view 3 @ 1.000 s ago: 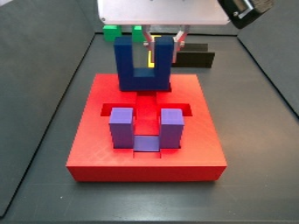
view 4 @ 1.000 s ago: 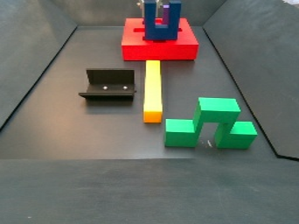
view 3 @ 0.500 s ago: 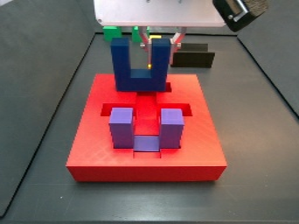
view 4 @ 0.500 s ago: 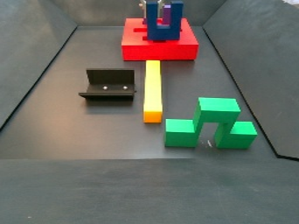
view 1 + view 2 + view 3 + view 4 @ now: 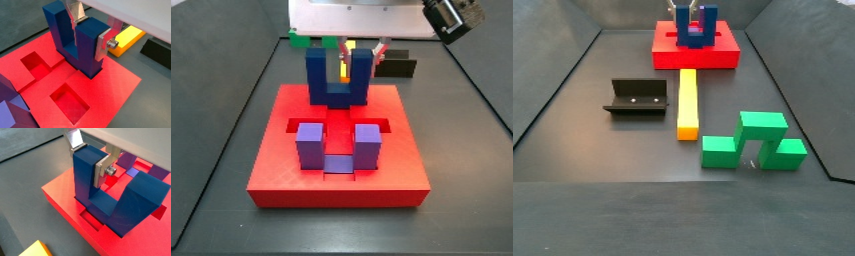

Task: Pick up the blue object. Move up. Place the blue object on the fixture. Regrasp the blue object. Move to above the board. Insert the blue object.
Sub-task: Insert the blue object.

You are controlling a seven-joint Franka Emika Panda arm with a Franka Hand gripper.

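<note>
The blue object (image 5: 334,90) stands upright on the red board (image 5: 338,185), prongs up, its base down in a recess at the board's far end. In both wrist views my gripper (image 5: 88,36) (image 5: 89,165) is shut on one prong of the blue object (image 5: 83,50) (image 5: 87,180), a silver finger plate (image 5: 104,44) flat against each side. In a side view the gripper (image 5: 362,55) hangs from above over that prong. The black fixture (image 5: 636,97) stands apart on the floor with nothing on it.
A purple U-shaped block (image 5: 338,148) sits in the board's near recess. Two recesses (image 5: 70,100) stay open beside the blue object. A yellow bar (image 5: 687,103) lies between board and green stepped blocks (image 5: 754,140). Dark walls ring the floor.
The blue object has gone down a little with the gripper, from just above the board to sitting lower in its recess. Nothing else has moved.
</note>
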